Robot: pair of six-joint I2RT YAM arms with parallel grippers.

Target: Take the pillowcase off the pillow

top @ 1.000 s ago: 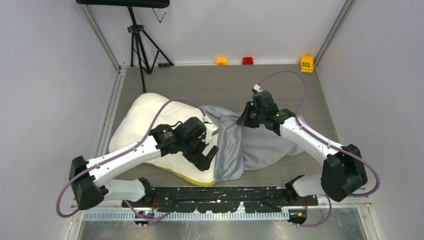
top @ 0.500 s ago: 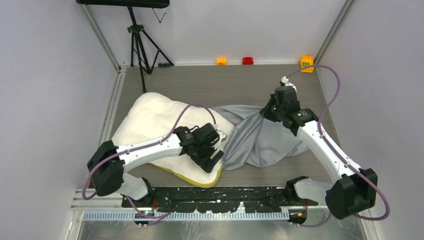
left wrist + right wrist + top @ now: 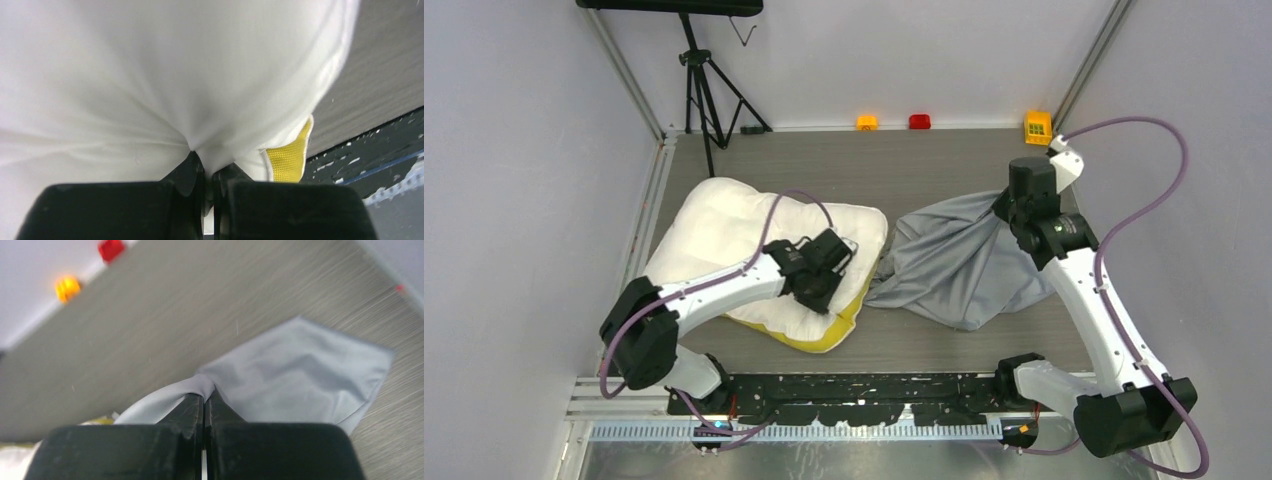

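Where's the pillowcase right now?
In the top view, the pillowcase lies bunched on the table right of centre, just right of the pillow, with its far right end pinched in the right gripper.

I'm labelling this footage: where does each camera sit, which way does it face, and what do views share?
Top external: fixed high behind the bases, looking down at the table, pillow and pillowcase; both arms show.
Left wrist: on the left arm, facing the pillow's white fabric; left tool, shut on it, shows.
Right wrist: on the right arm, facing down across the table; right tool, shut on the pillowcase, shows.
Shared: top and right wrist both show the orange block and red block.
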